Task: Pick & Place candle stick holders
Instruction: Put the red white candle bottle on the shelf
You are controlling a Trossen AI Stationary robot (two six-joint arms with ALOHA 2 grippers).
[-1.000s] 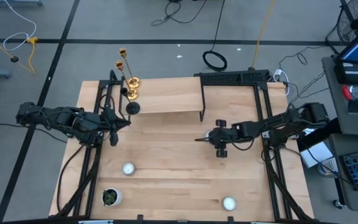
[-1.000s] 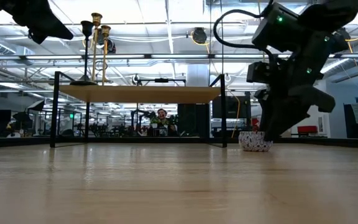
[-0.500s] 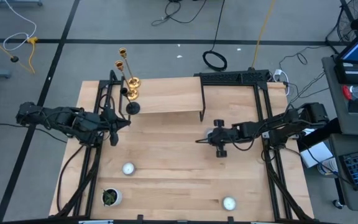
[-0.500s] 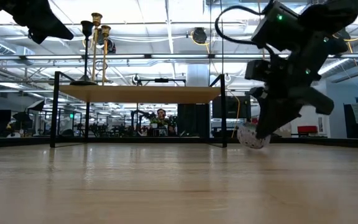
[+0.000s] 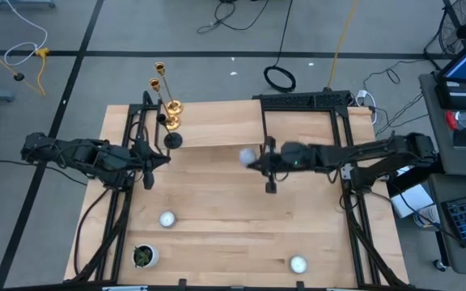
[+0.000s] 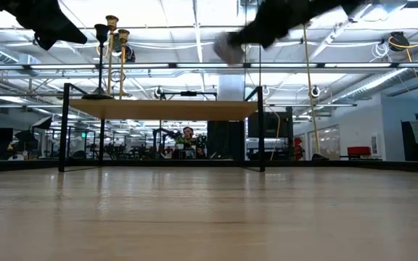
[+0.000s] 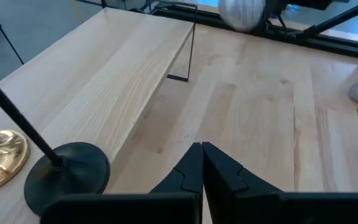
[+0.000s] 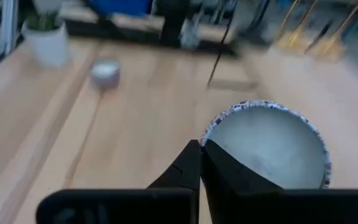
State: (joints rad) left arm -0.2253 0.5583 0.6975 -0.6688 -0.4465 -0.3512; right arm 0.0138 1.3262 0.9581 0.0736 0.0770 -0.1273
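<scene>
Lifted since a second ago: tealight cup (image 5: 247, 155), now high off the counter (image 5: 217, 210), pinched by its rim in right gripper (image 5: 259, 160) jaws, just short of shelf (image 5: 217, 125) edge. Left gripper (image 7: 201, 163) closed, empty, parked near black candlestick (image 5: 172, 139).

Two gold candlesticks (image 5: 165, 90), one black candlestick (image 5: 171, 137), three tealight cups (image 5: 167, 219) — and one potted plant (image 5: 143, 256) — two arms.

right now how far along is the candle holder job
Done: two gold candlesticks and the black one stand on the raised shelf. In hand: the right gripper carries a tealight cup near the shelf. Left: two cups on the table. The left gripper waits by the shelf.
</scene>
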